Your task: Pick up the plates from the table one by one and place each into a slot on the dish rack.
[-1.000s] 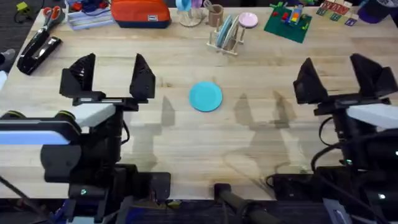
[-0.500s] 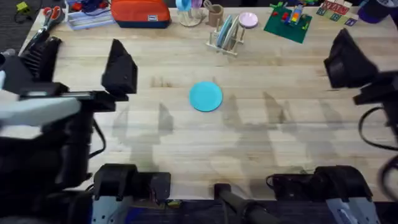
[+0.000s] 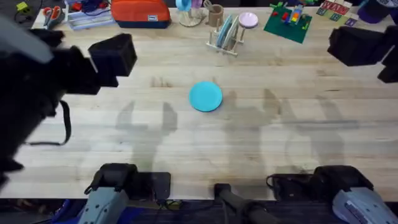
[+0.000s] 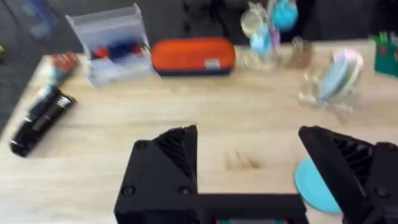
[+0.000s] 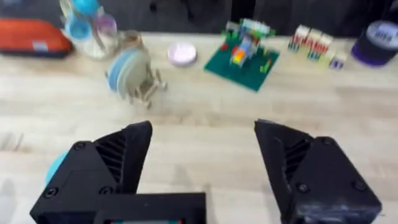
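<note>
At the bottom edge of the overhead view the two arm bases are cut off by the frame, and above them the left arm rises as a large dark blur along the left side, so its gripper is only a vague black block there. In the left wrist view that gripper has its jaws spread wide with nothing between them, bare desk showing in the gap. The right gripper is partly cut off at the upper right of the overhead frame; in the right wrist view it stands with jaws wide apart and nothing held. One turquoise plate lies flat on the desk at centre frame, well apart from both grippers; the left wrist view shows a large part of it behind the finger at lower right. Farther back, near the top centre, the dish rack holds some plates upright in its slots, their count hard to make out. Beyond it along the far edge sit an orange case and a green brick baseplate.
</note>
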### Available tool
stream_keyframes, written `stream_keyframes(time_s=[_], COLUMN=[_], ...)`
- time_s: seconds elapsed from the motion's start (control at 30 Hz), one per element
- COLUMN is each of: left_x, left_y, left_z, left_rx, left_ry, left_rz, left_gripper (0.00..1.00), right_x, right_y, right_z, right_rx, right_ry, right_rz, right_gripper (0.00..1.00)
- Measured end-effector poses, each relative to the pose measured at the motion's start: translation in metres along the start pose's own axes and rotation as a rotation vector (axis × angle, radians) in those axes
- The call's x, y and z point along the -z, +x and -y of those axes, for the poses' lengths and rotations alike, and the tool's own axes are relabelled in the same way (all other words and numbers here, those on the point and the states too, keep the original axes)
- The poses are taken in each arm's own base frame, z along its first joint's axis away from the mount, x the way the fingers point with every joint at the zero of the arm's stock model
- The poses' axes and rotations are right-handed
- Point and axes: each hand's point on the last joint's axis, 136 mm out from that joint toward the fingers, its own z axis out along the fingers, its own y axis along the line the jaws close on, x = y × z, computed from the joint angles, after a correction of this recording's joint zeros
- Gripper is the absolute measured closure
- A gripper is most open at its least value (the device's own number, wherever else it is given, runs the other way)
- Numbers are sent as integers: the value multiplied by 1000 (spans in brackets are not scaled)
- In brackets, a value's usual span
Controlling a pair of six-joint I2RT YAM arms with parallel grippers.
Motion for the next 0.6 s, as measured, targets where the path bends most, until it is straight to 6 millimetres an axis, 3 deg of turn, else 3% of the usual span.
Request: stream_keyframes(time_s=[0.33,0.6], left_x=[-28,-52], left_y=[20,43], left_z=[12,17], left_rx=[68,91], left_ry=[67,84], left_rz=[-383,-556], left_gripper=[8,7], right_x=[-24,-38], right_y=[32,43], right_z=[1,-2], right_rx=[-15,-11], right_ry=[-2,-11], right_rz=[-329,-402], right_gripper=[7,7])
